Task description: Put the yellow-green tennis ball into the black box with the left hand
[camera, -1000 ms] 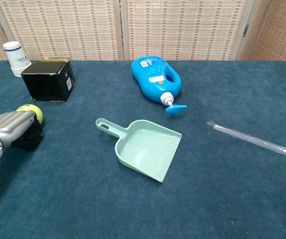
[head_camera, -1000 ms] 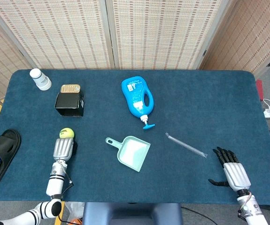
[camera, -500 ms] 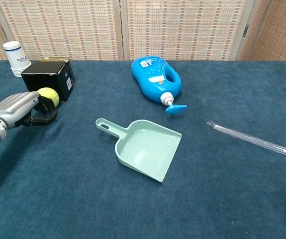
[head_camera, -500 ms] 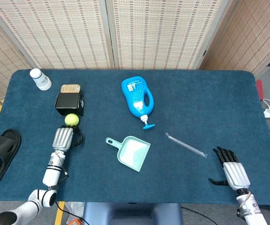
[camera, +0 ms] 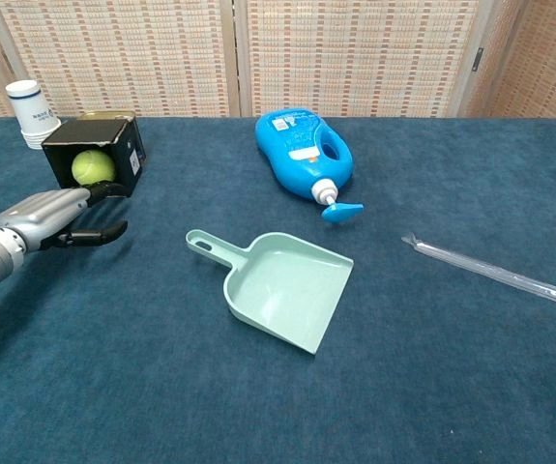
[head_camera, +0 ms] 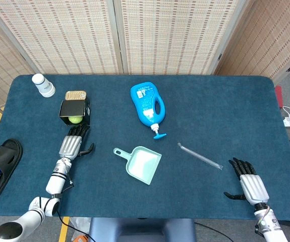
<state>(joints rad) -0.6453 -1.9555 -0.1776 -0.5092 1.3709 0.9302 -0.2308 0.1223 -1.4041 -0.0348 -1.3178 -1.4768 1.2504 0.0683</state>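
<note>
Now the fuzzy yellow-green tennis ball (camera: 91, 166) sits inside the black box (camera: 129, 153), a cube lying on its side with its mouth facing the robot. Just before that mouth the left hand (camera: 53, 218) lies empty, fingers spread. Far across, the right hand (head_camera: 249, 184) rests empty, fingers apart. Smooth plastic pieces, a mint dustpan (camera: 279, 285) and a blue detergent bottle (camera: 300, 154), lie on the napped dark-blue tablecloth (camera: 432, 367) before woven screens.
</note>
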